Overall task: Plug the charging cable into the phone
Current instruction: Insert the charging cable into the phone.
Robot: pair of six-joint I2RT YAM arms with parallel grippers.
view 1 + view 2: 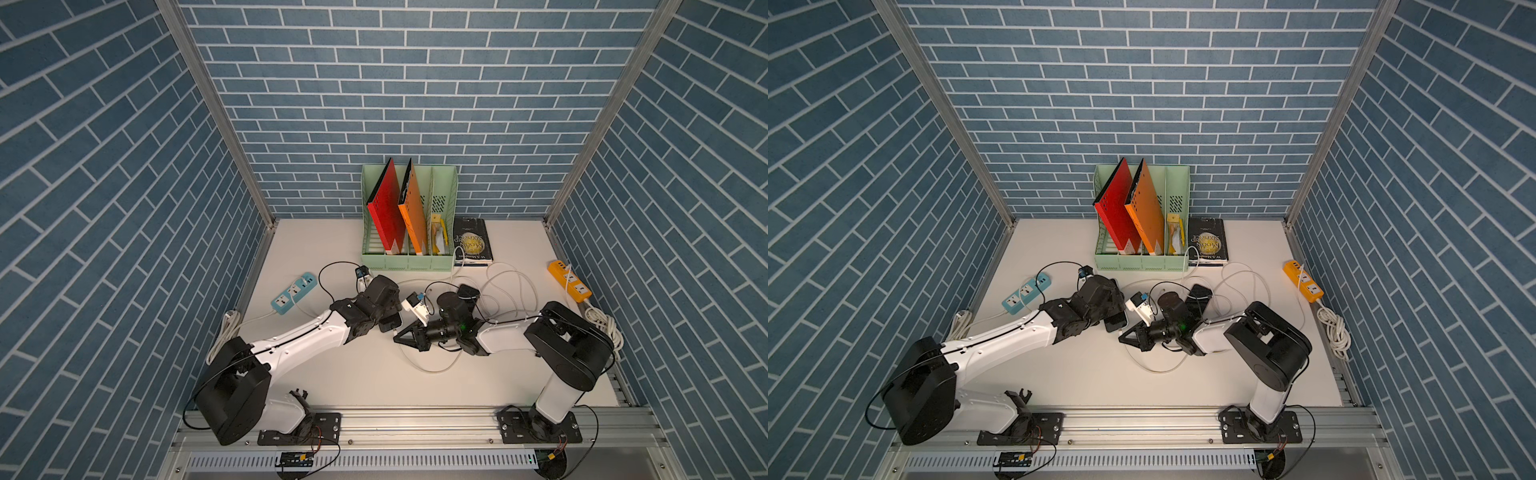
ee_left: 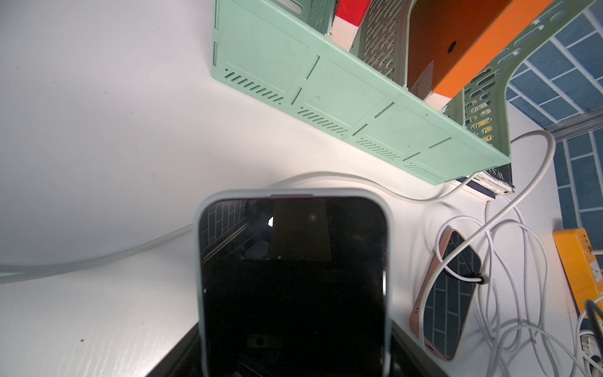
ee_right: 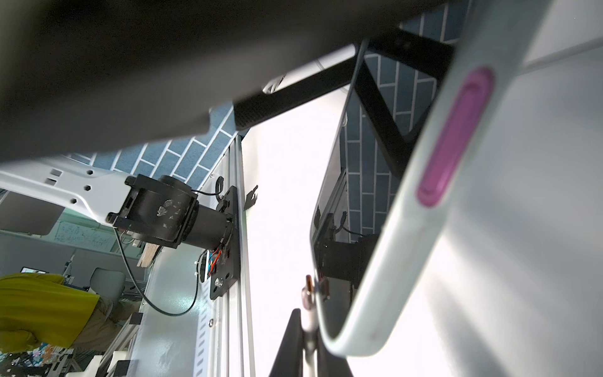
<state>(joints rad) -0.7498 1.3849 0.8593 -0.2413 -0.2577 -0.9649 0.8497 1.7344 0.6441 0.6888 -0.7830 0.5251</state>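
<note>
Phone (image 2: 293, 277) in a pale case sits mid-table, tilted, clamped across its width by the left gripper (image 1: 387, 322). At its near end, the right gripper (image 1: 398, 338) pinches the white cable (image 1: 432, 370). Farther back stands a green file rack (image 1: 409, 266).

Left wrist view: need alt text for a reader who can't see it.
A phone in a pale grey case, screen dark, fills the foreground. Beyond it stands a mint-green file rack holding a red folder and an orange folder. A second phone in a pink case lies on the white table among looped white cables.
</note>
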